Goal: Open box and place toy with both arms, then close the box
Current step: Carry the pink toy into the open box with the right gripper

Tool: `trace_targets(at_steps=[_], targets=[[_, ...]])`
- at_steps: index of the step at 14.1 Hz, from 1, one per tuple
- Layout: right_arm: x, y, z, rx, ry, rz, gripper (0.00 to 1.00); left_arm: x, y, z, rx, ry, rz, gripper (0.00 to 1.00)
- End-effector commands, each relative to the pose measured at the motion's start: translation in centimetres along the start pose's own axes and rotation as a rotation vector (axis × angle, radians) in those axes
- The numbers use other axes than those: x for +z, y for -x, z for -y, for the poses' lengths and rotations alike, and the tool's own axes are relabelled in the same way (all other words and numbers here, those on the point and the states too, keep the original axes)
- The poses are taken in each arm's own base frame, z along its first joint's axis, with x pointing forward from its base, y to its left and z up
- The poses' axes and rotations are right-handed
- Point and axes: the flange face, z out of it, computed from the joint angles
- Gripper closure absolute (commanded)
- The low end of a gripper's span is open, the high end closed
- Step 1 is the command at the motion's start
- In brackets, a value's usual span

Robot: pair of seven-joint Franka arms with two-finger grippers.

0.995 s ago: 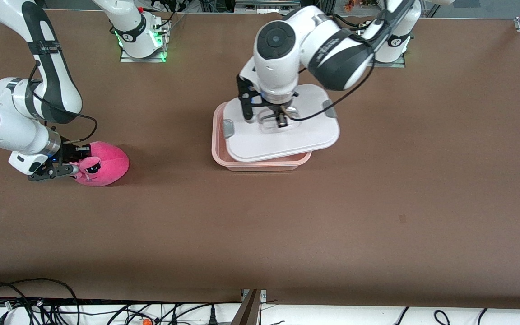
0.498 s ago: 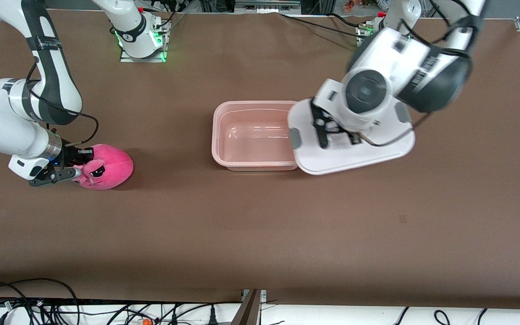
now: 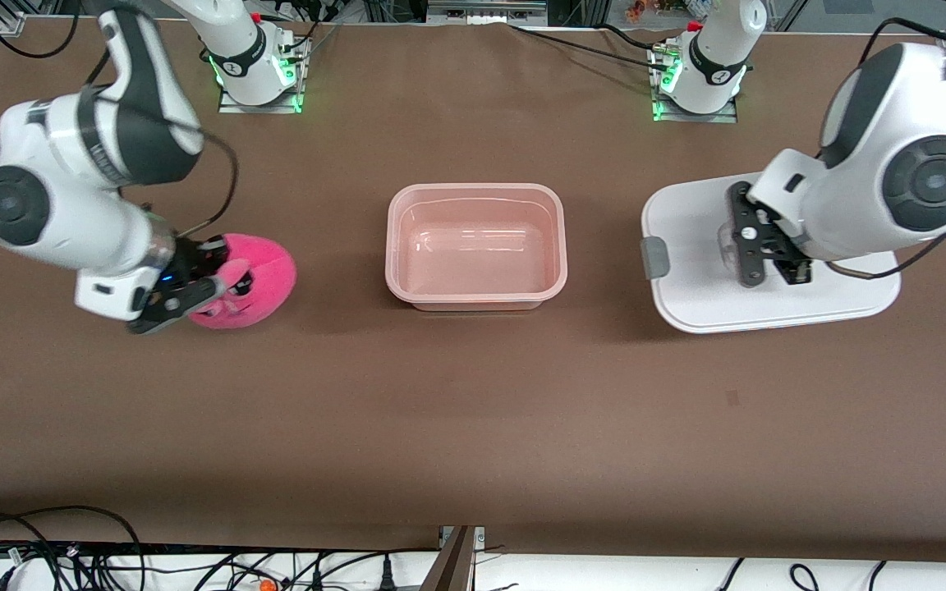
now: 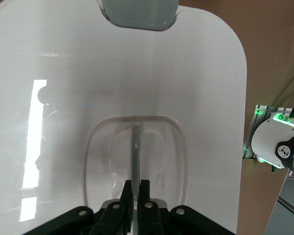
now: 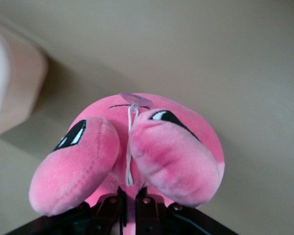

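Note:
The box's translucent pinkish tub point(image 3: 407, 246) stands open and empty at the table's middle. My left gripper point(image 3: 756, 256) is shut on the clear centre handle point(image 4: 136, 147) of the white lid point(image 3: 691, 287) and holds the lid in the air over the table toward the left arm's end; a grey clip point(image 3: 654, 257) faces the tub. The lid point(image 4: 63, 98) fills the left wrist view. My right gripper point(image 3: 194, 293) is shut on the pink plush toy point(image 3: 264, 275) and holds it above the table toward the right arm's end. The toy point(image 5: 171, 147) hangs from the gripper point(image 5: 129, 193), sunglasses showing.
Both arm bases point(image 3: 255, 61) point(image 3: 707, 66) stand lit green along the table's edge farthest from the front camera. Cables point(image 3: 71, 550) lie past the table's nearest edge. The tub's rim point(image 5: 19, 83) shows at the edge of the right wrist view.
My left gripper has lifted the lid off the tub and carried it toward the left arm's end. My right gripper has raised the toy and moved it toward the tub.

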Motion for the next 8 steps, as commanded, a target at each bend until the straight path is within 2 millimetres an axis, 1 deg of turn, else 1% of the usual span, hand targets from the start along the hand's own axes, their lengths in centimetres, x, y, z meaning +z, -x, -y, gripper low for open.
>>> trace_targets(at_steps=[1,2,3,4,5,7,8], targets=[[-2.2,-2.1,8.6,-0.114,0.031,0.007,1.0,0.7,1.9,0.5,0.007,0.036,-0.05,1.0],[-2.2,-2.5,11.4,-0.147,0.039,0.009,1.0,0.7,1.8,0.5,0.006,0.034,-0.045,1.0],[-2.2,-2.8,13.6,-0.176,0.045,0.009,1.0,0.8,2.1,0.6,0.002,0.033,-0.043,1.0],[-2.6,-3.1,15.6,-0.207,0.05,-0.002,1.0,1.1,3.2,1.0,-0.012,0.04,-0.053,1.0],[-2.8,-3.3,17.4,-0.235,0.055,-0.007,1.0,1.5,4.5,1.4,-0.031,0.051,-0.067,1.0],[-2.4,-3.2,20.5,-0.287,0.077,0.006,1.0,2.3,4.6,1.9,-0.034,0.084,-0.122,1.0],[-2.0,-3.0,21.4,-0.307,0.096,0.036,1.0,2.4,4.6,2.0,-0.034,0.088,-0.124,1.0]])
